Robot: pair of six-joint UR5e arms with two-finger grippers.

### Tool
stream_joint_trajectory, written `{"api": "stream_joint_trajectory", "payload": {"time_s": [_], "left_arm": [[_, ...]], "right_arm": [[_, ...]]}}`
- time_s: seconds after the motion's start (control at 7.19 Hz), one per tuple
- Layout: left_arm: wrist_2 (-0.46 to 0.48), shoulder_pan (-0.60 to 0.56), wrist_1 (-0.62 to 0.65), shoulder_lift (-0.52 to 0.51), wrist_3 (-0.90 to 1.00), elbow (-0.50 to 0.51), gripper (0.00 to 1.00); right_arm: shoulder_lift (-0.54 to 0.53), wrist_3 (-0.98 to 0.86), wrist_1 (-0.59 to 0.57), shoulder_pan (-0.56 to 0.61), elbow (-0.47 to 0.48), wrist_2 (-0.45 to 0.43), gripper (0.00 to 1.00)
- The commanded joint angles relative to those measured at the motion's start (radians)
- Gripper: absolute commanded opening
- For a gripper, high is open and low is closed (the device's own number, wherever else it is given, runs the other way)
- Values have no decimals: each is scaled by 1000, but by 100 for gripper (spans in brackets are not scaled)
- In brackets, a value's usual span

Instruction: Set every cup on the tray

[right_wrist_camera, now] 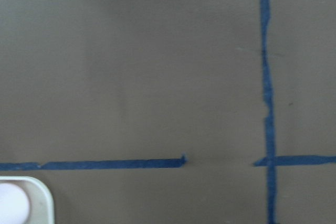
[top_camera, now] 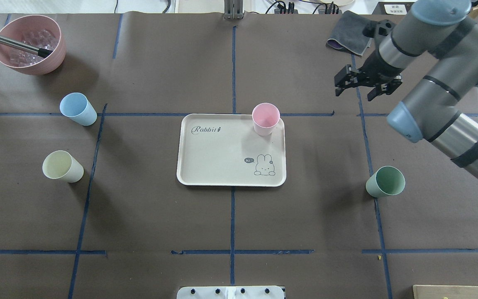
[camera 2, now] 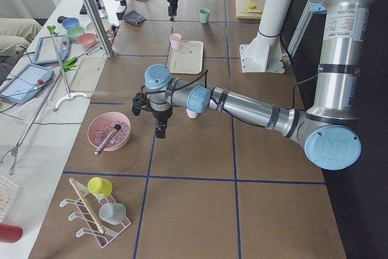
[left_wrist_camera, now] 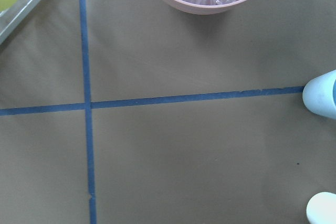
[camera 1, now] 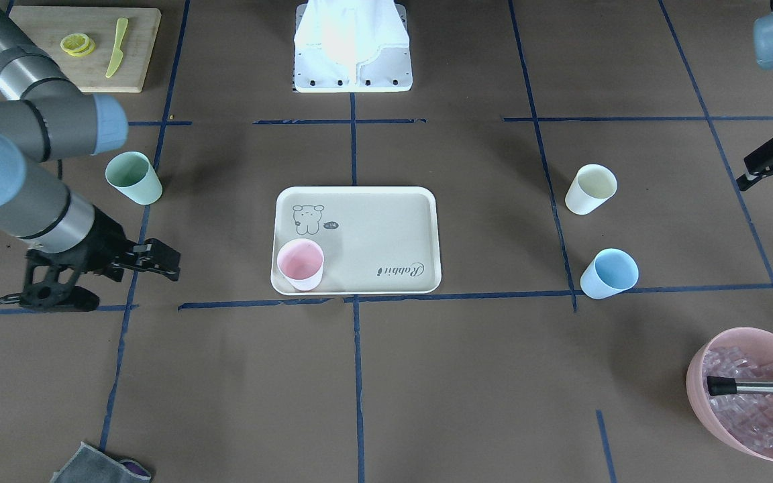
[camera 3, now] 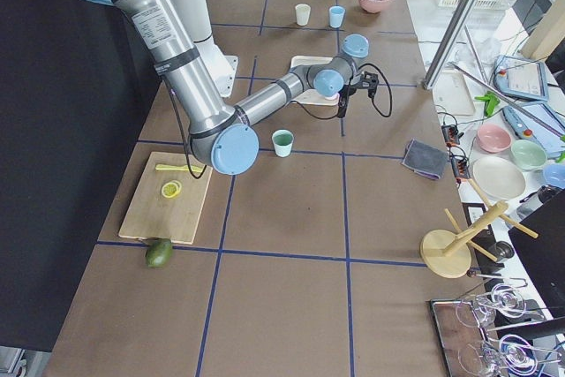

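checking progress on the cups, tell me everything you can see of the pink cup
The pink cup is a small, handleless, tapered tumbler, pale pink with a matte, plastic look. It stands upright, mouth up, and looks empty. It sits on the tray, in the corner far from the robot on its right side, close to the raised rim. Nothing else touches it: the right hand hangs open beyond the tray's edge, clear of the cup.
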Motion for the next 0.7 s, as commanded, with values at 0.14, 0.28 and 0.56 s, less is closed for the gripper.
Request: {"api": "stream_joint_trajectory", "payload": {"time_s": [0.14, 0.28, 0.56], "left_arm": [[153, 257, -201, 10, -357, -11, 100], [196, 316, -208, 11, -418, -17, 100], [198, 367, -208, 23, -456, -25, 100]], "right_arm": [[-201, -440, -1, 178, 24, 54, 99], [-221, -473, 0, 193, 25, 54, 99], [-224, -473, -1, 192, 25, 54, 99]]}}
